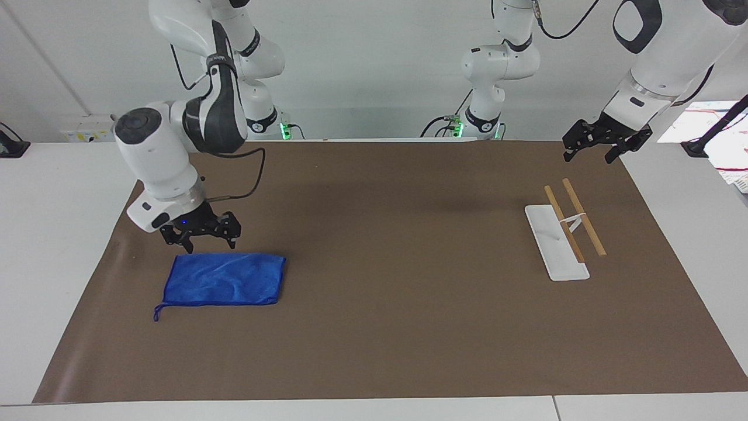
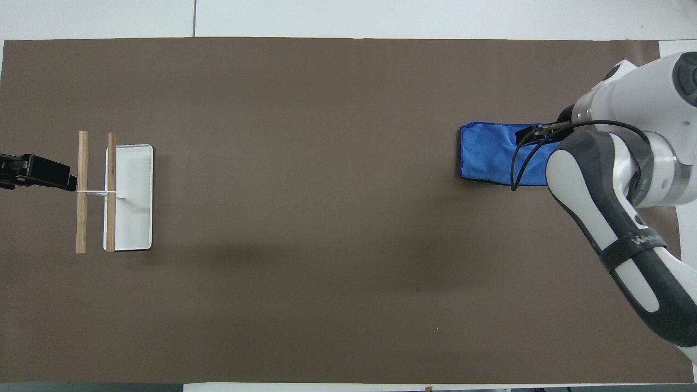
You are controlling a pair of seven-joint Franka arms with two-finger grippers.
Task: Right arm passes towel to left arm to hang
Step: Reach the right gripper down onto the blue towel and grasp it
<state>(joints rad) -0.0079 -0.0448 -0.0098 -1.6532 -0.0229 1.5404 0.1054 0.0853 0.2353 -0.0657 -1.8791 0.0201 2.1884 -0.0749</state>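
The blue towel (image 1: 225, 279) lies flat on the brown mat toward the right arm's end, its cord loop (image 1: 156, 313) off the corner farthest from the robots. My right gripper (image 1: 209, 244) is open and empty, above the middle of the towel. In the overhead view the right arm covers half of the towel (image 2: 487, 155) and most of the right gripper (image 2: 531, 133). My left gripper (image 1: 589, 156) is open and empty, and waits in the air over the mat's end near the rack; its tip shows in the overhead view (image 2: 60, 177).
A rack (image 1: 564, 234) with a white base and two wooden rails stands toward the left arm's end, also in the overhead view (image 2: 128, 196). The brown mat (image 1: 409, 327) covers most of the table. Two slimmer white arms stand at the robots' edge.
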